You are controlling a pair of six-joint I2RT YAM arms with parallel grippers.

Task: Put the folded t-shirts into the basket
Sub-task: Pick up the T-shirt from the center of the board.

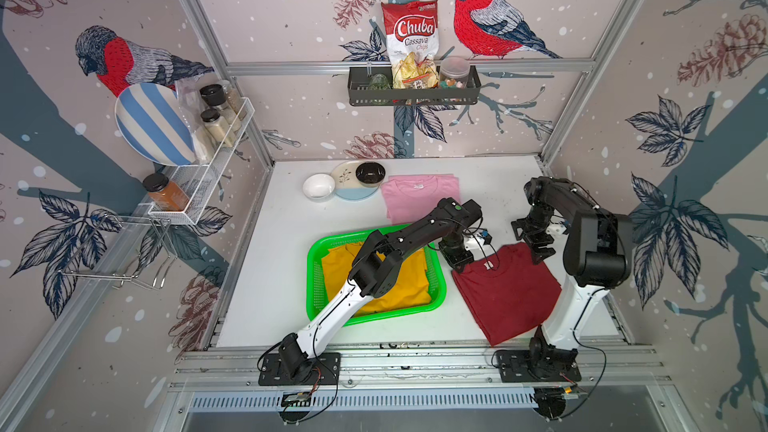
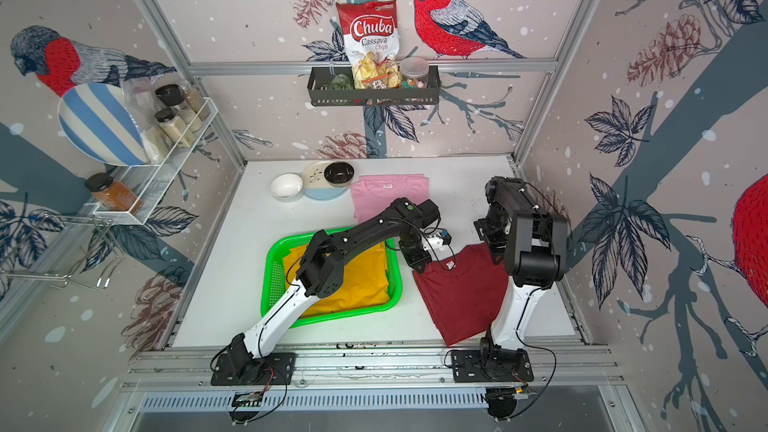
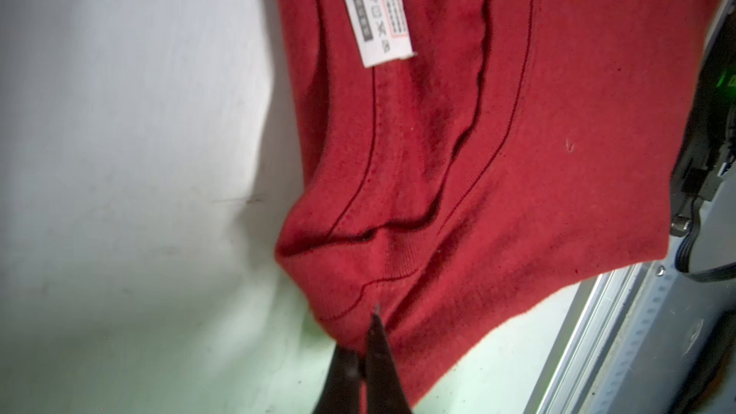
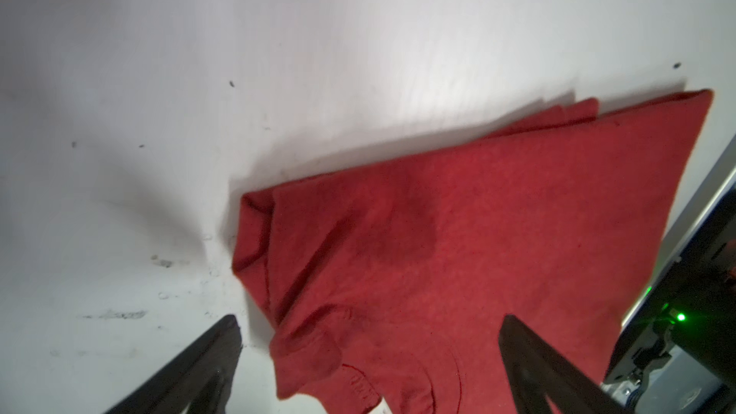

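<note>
Lying flat on the white table [image 1: 270,268], the dark red t-shirt [image 1: 509,297] sits just beside the green basket [image 1: 314,284], on the side toward the right arm. Its long axis runs on a slant. The collar end, with the neck label [image 3: 374,13], is the end nearer the basket, and the hem end trails away from it toward the front rail.

The left gripper [image 3: 372,336] has its jaws pinched together on the collar-end corner closest to the basket, with fabric bunched at the tips. The right gripper [image 4: 370,324] stands with its jaws spread wide and holds nothing. The collar-end corner farther from the basket lies between its fingers, though contact with the cloth cannot be told.

The coming move looks like a fold of the dark red t-shirt in place on the table. It would be led by the left arm, once the right jaws close on their corner.

The mustard yellow t-shirt [image 1: 411,288] already lies inside the basket. The light pink t-shirt [image 1: 415,197] lies beyond the basket's far wall.
</note>
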